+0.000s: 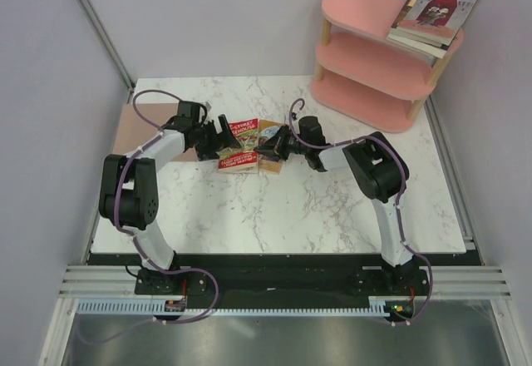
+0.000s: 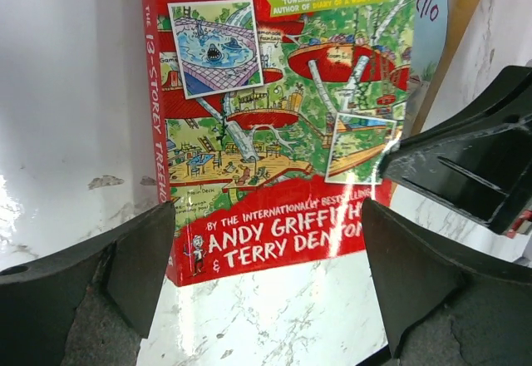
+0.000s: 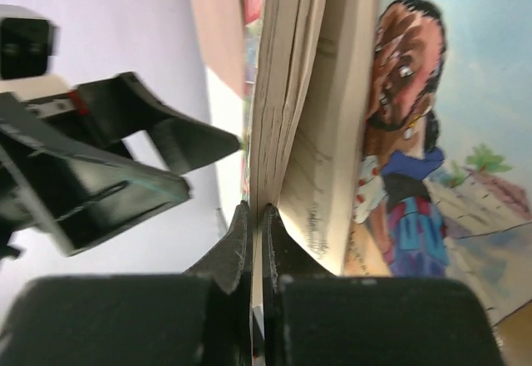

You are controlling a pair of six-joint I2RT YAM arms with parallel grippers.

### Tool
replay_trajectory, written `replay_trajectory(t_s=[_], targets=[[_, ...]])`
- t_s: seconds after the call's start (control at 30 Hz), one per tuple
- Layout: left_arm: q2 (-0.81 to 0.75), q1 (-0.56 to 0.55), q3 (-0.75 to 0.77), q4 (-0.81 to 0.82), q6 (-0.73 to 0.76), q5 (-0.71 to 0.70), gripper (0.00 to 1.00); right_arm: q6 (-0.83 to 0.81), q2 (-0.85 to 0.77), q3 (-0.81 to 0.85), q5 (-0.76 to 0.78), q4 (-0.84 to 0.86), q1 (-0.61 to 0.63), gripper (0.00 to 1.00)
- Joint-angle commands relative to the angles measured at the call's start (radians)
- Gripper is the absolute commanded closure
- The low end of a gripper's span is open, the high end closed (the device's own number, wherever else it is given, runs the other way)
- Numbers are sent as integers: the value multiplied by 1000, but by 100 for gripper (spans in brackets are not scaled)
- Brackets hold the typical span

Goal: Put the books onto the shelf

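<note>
Two books lie side by side mid-table: the red "Treehouse" book (image 1: pixel 238 144) (image 2: pixel 274 125) and a tan book with a blue figure (image 1: pixel 270 145) (image 3: pixel 416 133). My left gripper (image 1: pixel 218 136) (image 2: pixel 266 241) is open at the red book's left end, one finger on each side of its near edge without touching it. My right gripper (image 1: pixel 279 145) (image 3: pixel 256 216) is shut at the red book's right edge, whose pages fan apart above the fingertips. The pink shelf (image 1: pixel 366 62) stands at the back right, with a stack of books (image 1: pixel 432 17) on its top board.
A flat brown mat (image 1: pixel 137 125) lies at the table's left edge, under my left arm. The two grippers face each other closely across the two books; a right finger (image 2: pixel 465 158) shows in the left wrist view. Lilac walls close in the table.
</note>
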Motion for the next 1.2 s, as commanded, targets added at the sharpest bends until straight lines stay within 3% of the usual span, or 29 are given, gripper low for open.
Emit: replay_trajectory(t_s=[0.0,0.23,0.37,0.43,0.5,0.53,0.6,0.63,0.77,0.8,0.93,1.03,1.17], targets=[[-34,-2,-32,72,-17,45,2,199,-62,-37,-97,311,-9,100],[-8,-1,-32,13,-38,-29,2,225,-82,-50,-113,359,-30,100],[6,1,-74,108,-76,86,2,245,-87,-44,-130,373,-40,100],[-5,1,-130,238,-133,135,7,253,-88,-43,-136,379,-40,100],[-16,1,-169,390,-176,216,20,255,-93,-52,-145,380,-40,100],[-14,-1,-192,432,-214,245,47,256,-94,-58,-146,385,-40,100],[-5,-2,-195,511,-239,325,68,259,-97,-78,-153,399,-40,100],[0,-2,-195,526,-254,344,95,265,-97,-86,-154,405,-40,100],[-36,-2,-204,573,-271,374,98,273,-97,-139,-157,437,-40,100],[-45,-2,-207,578,-273,379,98,273,-97,-150,-157,445,-41,97],[-80,-2,-206,599,-296,405,98,264,-113,-236,-145,466,-50,57],[-85,-2,-210,648,-335,433,98,268,-139,-302,-136,503,-64,33],[-82,-2,-219,719,-401,474,98,284,-172,-368,-123,569,-77,22]])
